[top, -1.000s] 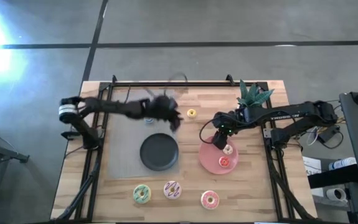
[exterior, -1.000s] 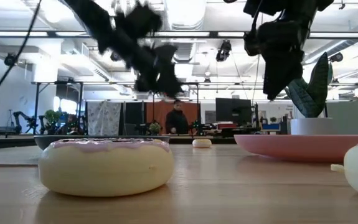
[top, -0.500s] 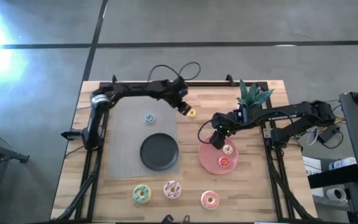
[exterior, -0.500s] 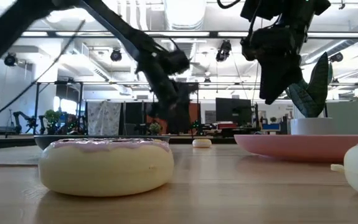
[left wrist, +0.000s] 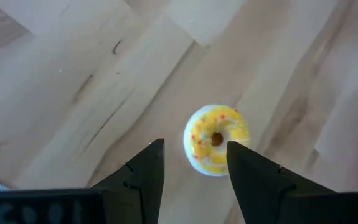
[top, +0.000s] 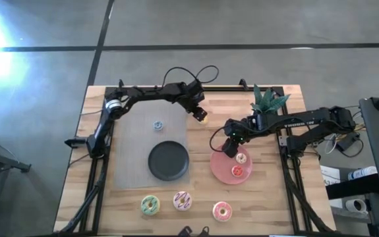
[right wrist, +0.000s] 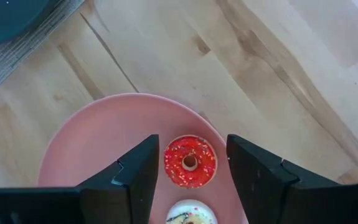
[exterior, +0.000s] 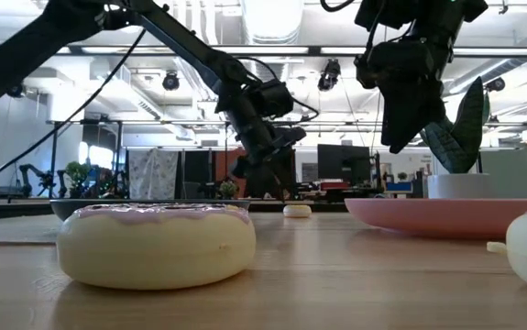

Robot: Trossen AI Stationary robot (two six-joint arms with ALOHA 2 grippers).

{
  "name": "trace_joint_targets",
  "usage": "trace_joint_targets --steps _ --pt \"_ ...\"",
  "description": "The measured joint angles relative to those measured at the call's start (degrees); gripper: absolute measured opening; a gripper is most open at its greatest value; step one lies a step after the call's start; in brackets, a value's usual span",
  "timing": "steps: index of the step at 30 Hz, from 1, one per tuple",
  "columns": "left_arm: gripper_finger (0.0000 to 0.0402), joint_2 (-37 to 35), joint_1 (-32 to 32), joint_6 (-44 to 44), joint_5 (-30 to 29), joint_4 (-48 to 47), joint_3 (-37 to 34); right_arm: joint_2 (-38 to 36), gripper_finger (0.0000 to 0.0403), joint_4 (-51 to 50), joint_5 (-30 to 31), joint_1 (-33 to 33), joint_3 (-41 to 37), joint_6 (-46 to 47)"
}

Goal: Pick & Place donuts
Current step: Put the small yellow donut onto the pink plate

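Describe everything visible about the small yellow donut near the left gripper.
The yellow donut is a tiny toy ring with yellow frosting, red and orange specks and a small dark centre hole. Its surface looks smooth and moulded. It lies flat on the bare wooden table, toward the far edge, between the grey mat and the potted plant. The left gripper hovers over it, fingers open on either side; nothing is seen touching the donut except the table.

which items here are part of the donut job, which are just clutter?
Job:
small yellow toy donut, under open left gripper
tiny blue donut
red donut and whitish donut on round pink plate
green, white-streaked, pink frosted donuts

Clutter:
potted green plant
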Motion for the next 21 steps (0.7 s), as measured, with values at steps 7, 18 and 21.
trace_joint_targets --steps 7,18,21 --pt "0.0147 0.6 -0.5 -0.8 -1.4 0.8 -0.1 0.0 0.0178 0.0 0.9 0.0 -0.1 -0.8" --pt "0.0147 -1.1 -1.1 0.2 2.9 -1.0 -0.1 0.0 0.0168 0.1 0.9 0.0 -0.1 -0.6" --pt "0.0147 -4.4 -2.5 4.5 2.6 -2.2 -0.2 0.0 0.0166 0.9 0.8 -0.6 -0.1 -0.3"
